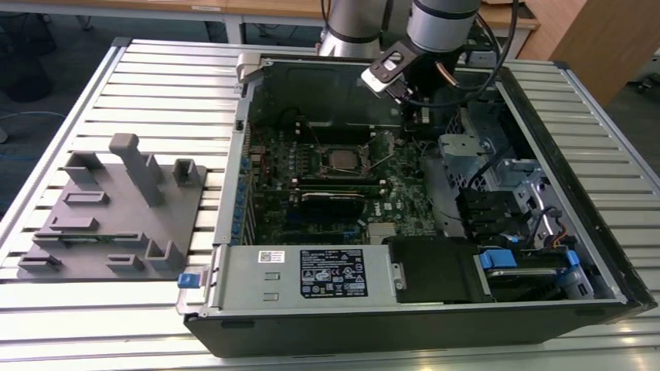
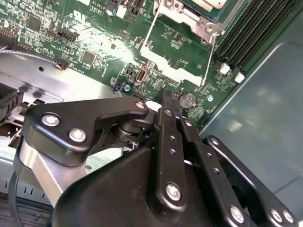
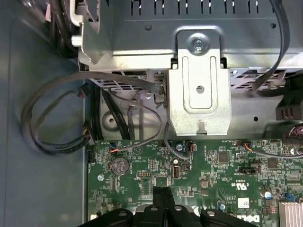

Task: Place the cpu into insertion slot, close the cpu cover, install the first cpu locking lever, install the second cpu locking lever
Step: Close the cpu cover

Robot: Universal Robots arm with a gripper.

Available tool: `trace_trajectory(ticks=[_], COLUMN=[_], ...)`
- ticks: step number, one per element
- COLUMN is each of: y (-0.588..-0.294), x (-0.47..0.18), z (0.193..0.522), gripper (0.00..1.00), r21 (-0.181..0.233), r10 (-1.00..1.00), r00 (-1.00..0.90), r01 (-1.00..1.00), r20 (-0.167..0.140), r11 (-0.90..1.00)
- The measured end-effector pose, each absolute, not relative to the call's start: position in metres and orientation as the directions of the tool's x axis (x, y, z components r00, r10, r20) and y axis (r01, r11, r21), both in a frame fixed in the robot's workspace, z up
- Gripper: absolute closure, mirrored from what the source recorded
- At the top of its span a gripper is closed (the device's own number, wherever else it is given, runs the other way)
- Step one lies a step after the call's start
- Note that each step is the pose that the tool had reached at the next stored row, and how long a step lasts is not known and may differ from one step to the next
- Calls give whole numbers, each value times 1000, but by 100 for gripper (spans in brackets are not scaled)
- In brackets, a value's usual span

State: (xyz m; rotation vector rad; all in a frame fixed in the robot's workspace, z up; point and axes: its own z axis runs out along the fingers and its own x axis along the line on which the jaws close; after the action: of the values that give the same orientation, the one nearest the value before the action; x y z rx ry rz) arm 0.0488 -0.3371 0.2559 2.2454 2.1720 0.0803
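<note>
Gripper (image 3: 161, 193), clenched shut and grasping nothing, hung just above the board (image 3: 213, 175), near a coin cell (image 3: 119, 165). The cpu (image 1: 341, 158) lay in the slot (image 1: 321, 160), apart from the gripper, toward the exterior view's left of it. Thin wire levers (image 2: 151, 28) ran out beside the slot.

Silver cpu (image 1: 344, 159) seated in insertion slot (image 1: 324, 165), cpu cover (image 2: 201, 21) open
</note>
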Motion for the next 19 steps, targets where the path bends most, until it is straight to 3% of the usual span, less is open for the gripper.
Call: trace_trajectory(ticks=[19], y=[-337], x=[42], z=[243], gripper=[90], r21=[48], r10=[999], r00=[33], r01=[998], r20=[26], r11=[-34])
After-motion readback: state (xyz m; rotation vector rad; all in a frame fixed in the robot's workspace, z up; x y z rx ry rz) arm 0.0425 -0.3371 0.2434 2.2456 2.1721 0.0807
